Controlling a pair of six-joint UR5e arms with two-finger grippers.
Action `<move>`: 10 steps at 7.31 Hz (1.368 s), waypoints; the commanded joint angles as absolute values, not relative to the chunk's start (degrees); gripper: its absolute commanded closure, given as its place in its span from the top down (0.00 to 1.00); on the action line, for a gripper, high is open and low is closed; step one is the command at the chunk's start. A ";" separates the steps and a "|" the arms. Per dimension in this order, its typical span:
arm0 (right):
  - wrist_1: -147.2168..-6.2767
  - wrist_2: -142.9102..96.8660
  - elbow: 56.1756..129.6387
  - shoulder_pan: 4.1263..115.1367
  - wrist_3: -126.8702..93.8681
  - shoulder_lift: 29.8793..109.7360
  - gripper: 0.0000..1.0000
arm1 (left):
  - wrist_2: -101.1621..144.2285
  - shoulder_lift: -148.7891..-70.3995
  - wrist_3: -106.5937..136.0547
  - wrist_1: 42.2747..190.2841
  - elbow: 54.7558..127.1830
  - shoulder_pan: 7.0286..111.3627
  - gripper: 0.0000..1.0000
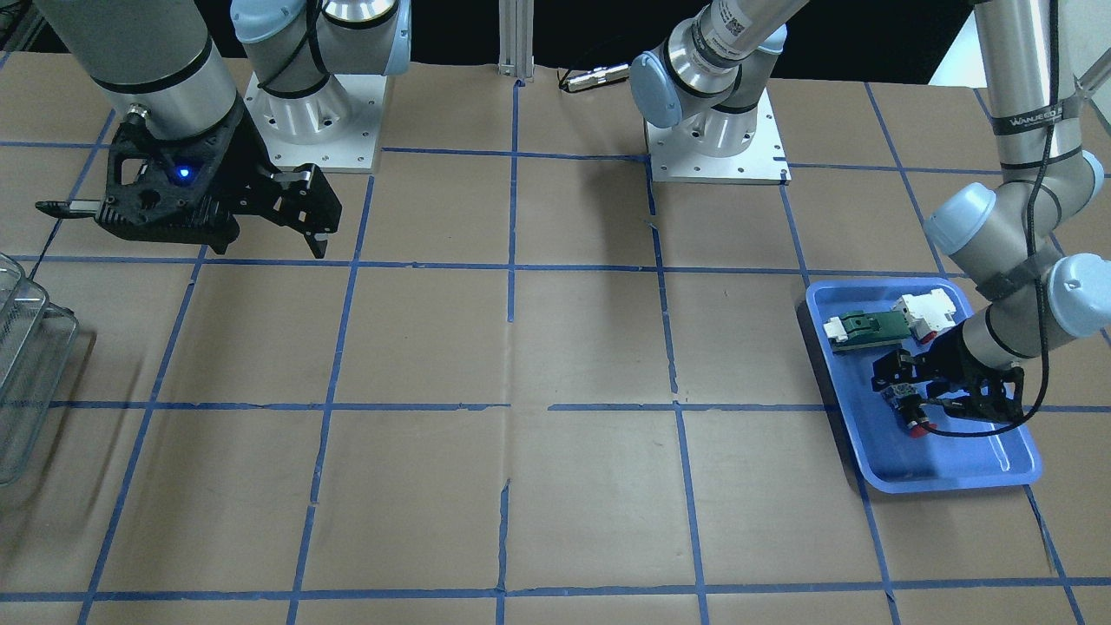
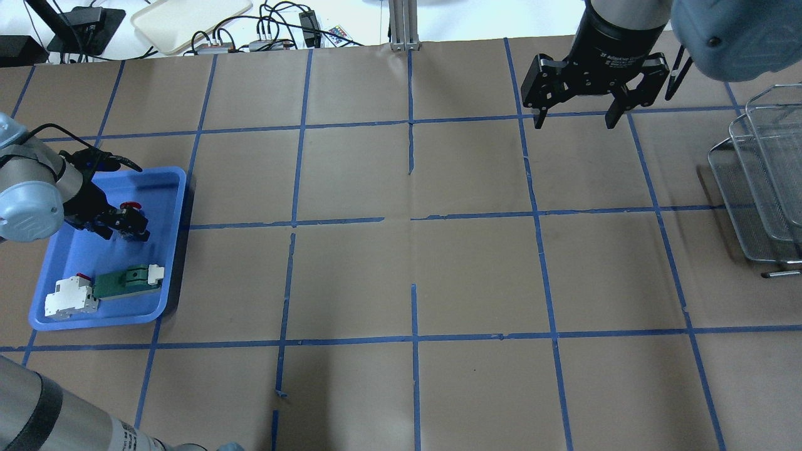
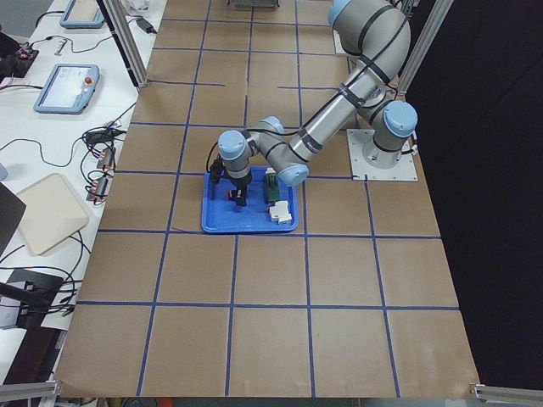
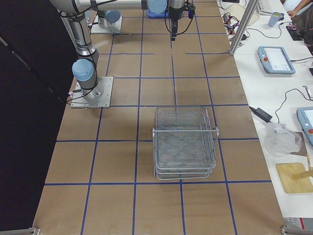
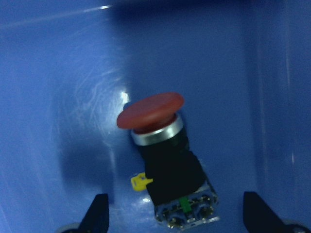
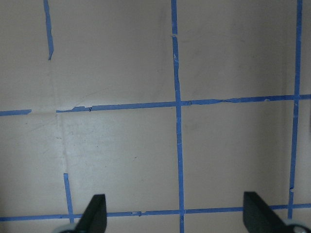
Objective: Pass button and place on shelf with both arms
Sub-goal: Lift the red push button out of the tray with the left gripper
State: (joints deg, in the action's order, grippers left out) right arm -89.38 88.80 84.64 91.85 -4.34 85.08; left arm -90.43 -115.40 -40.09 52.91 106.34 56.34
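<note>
Left wrist view, left hand (image 5: pixel 176 216) wide open astride button (image 5: pixel 167 160), right hand (image 2: pixel 575 119) open, empty, strap (image 1: pixel 1033 117) lettered WANJEE

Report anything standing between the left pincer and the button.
Nothing visible does. The button lies in the tray, in the gap of the open left pincer. The green board sits apart in the same tray.

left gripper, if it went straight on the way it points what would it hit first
Most likely the button: it lies on its side in the blue tray, right in line between the open fingers of the left gripper in the wrist view. The gap to it is unclear.
</note>
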 commanded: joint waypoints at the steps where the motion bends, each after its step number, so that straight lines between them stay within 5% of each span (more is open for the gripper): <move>1: -90.34 88.42 84.55 91.58 -4.05 85.08 1.00 | -90.70 -115.14 -41.65 50.38 106.17 56.34 0.00; 7: -91.76 88.52 82.88 90.44 -2.74 86.48 1.00 | -87.55 -110.14 -69.29 52.11 103.01 60.45 0.00; 10: -88.34 85.10 82.71 83.42 12.60 87.36 1.00 | -85.18 -107.14 -79.09 64.30 98.46 67.30 0.00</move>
